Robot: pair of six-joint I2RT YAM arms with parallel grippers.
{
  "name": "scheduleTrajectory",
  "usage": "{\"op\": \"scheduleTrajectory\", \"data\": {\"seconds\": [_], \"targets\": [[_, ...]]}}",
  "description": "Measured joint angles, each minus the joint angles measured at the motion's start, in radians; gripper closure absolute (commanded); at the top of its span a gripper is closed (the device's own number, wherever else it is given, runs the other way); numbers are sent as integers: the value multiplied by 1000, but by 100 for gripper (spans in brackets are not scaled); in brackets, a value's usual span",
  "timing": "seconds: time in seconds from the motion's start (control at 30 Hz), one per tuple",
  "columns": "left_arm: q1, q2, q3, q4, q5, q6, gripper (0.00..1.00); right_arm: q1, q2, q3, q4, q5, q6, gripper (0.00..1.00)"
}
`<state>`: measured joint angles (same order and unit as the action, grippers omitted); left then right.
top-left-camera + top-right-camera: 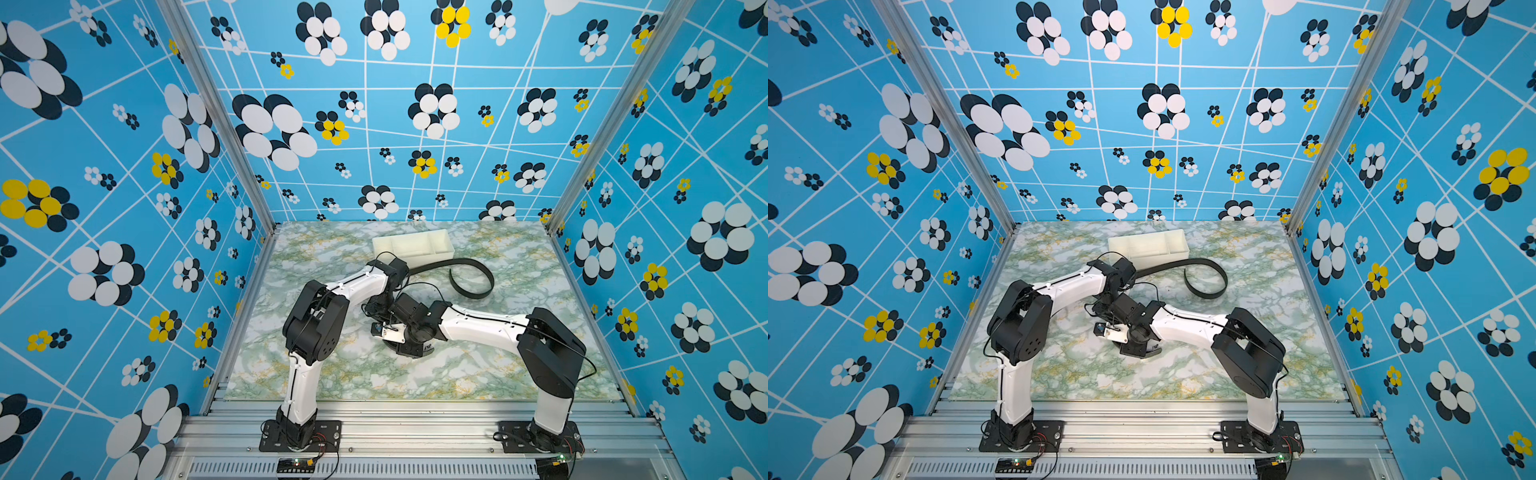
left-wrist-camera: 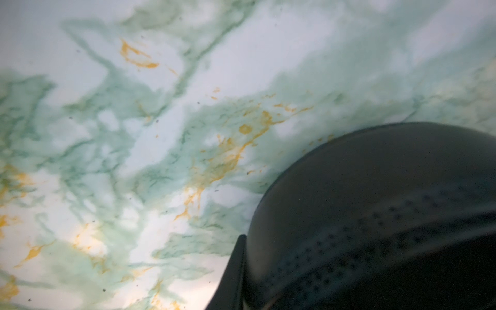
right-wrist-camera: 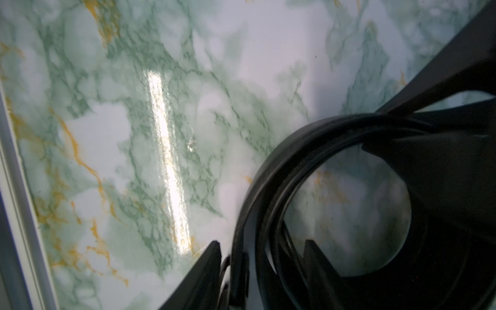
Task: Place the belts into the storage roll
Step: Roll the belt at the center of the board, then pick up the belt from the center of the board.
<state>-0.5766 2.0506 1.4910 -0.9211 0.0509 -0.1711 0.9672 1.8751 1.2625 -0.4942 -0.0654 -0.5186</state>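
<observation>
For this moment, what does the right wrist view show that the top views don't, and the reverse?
Only the right wrist view: the coiled black belt seen close, its layers distinct, with the right claw straddling the coil's wall.
Only the top views: the cream-white plastic divider tray at the back, no belt in it, and the black belt's loose end curving on the table nearby.
Both: the green-veined marble-pattern tabletop.

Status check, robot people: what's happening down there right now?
Left gripper shut on coiled belt; right gripper open astride its wall. Belt's loose end beside storage roll, roll empty. Nothing blocking.
</observation>
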Motion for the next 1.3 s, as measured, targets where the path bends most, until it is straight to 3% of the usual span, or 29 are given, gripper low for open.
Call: {"op": "scheduleTrajectory", "data": {"seconds": [0.27, 0.47, 0.53, 0.6, 0.83, 1.0, 1.3], "targets": [[0, 8, 10, -11, 0, 7, 100, 0, 10, 13, -14, 3, -4, 77], [0, 11, 16, -18, 0, 14, 99, 0, 23, 40, -45, 0, -24, 100], [0, 11, 16, -18, 0, 14, 83, 0, 24, 43, -49, -1, -29, 100], [1, 11, 17, -18, 3, 14, 78, 0, 24, 43, -49, -4, -37, 100], [23, 18, 72, -47, 90, -3, 45, -10, -6, 2, -37, -104, -44, 100], [91, -18, 118, -63, 191, -54, 36, -46, -64, -43, 6, -221, 2, 100], [161, -168, 198, -51, 261, -139, 34, -140, -151, -126, 174, -436, 166, 100]]}}
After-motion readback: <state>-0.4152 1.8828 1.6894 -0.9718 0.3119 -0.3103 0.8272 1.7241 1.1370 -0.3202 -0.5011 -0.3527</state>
